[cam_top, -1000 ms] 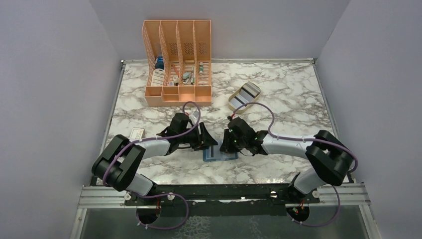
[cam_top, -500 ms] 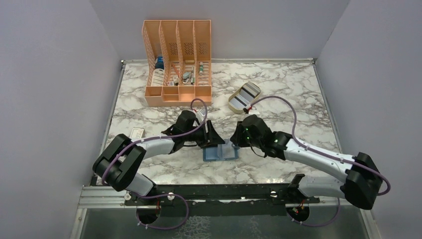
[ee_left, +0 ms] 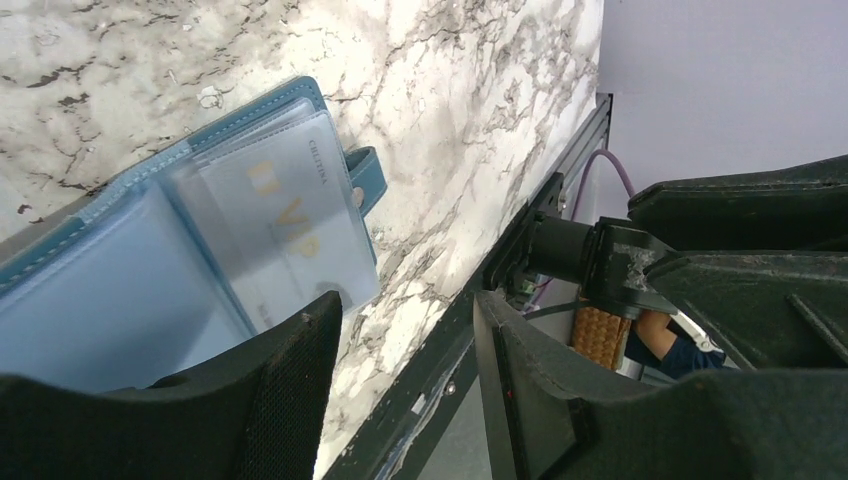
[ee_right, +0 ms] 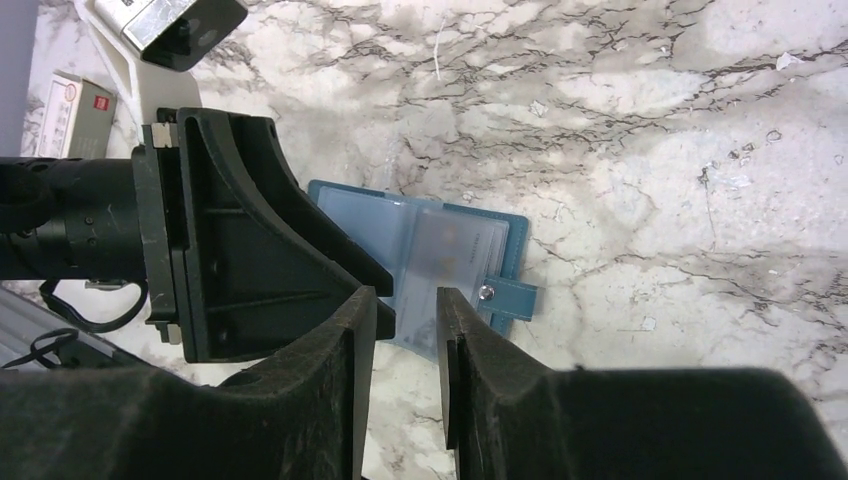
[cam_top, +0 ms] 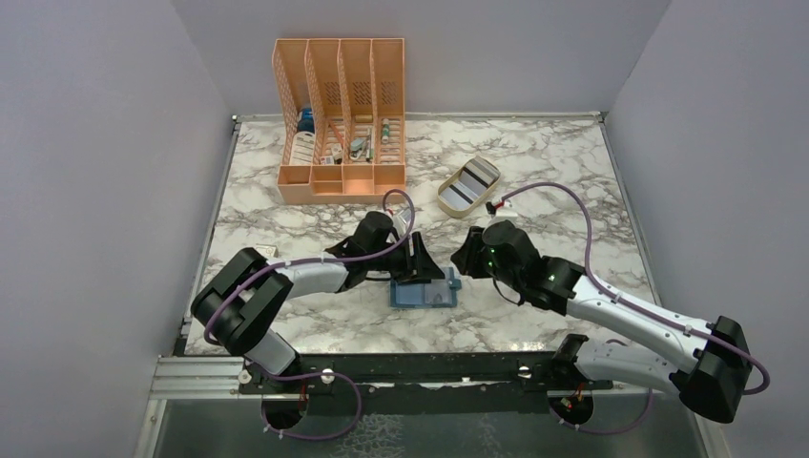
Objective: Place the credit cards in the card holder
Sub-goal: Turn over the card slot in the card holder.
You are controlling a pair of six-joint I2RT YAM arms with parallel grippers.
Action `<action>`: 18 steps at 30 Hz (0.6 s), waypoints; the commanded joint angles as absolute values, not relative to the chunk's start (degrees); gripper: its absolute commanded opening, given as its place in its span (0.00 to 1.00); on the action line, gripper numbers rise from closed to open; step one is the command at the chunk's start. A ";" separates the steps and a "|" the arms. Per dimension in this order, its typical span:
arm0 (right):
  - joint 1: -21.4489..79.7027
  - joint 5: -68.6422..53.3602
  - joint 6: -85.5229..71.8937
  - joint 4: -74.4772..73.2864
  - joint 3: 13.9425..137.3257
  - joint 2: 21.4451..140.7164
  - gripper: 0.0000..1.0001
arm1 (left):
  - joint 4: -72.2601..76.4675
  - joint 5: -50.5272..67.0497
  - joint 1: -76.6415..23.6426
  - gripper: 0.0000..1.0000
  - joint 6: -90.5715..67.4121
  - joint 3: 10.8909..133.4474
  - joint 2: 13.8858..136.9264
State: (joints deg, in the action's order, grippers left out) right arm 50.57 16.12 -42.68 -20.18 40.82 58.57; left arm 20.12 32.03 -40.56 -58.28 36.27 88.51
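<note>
The teal card holder (cam_top: 423, 293) lies open on the marble near the front. A pale card with gold lettering (ee_left: 285, 215) sits in its right clear slot, also seen in the right wrist view as the card (ee_right: 458, 248). My left gripper (cam_top: 421, 265) is open and empty, with one finger (ee_left: 285, 385) over the holder's left half (ee_left: 110, 300). My right gripper (cam_top: 466, 256) hovers just right of the holder (ee_right: 350, 215), jaws slightly apart with nothing between them (ee_right: 405, 305). More credit cards (cam_top: 474, 181), pale with dark stripes, lie in the beige tray.
The beige oval tray (cam_top: 445, 197) stands behind the right gripper. An orange file rack (cam_top: 342, 119) with small items is at the back left. A white-and-red box (cam_top: 262, 255) lies behind the left arm. The table's front rail (ee_left: 500, 300) is close by.
The right gripper has drawn back to the right, off the holder, and its jaws have parted. The left gripper has slid right onto the holder.
</note>
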 commanded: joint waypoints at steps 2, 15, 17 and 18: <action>50.89 19.38 -40.68 -21.89 41.31 58.86 0.30 | 21.37 29.42 -40.69 0.53 -58.23 37.42 88.16; 49.50 30.08 -27.48 -20.68 50.40 68.40 0.36 | 3.56 18.28 -39.28 0.53 -49.33 38.22 79.77; 48.43 30.64 -25.63 -20.26 52.59 71.31 0.36 | 1.33 18.01 -37.41 0.53 -48.09 37.66 77.80; 47.82 30.60 -24.60 -20.14 53.98 72.95 0.36 | 0.52 18.31 -36.26 0.53 -47.57 37.17 76.60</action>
State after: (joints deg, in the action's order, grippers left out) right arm 49.67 25.45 -30.06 -21.19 49.39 68.45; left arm 7.79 21.96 -39.44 -52.23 36.38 81.01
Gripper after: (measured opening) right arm 0.357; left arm 0.533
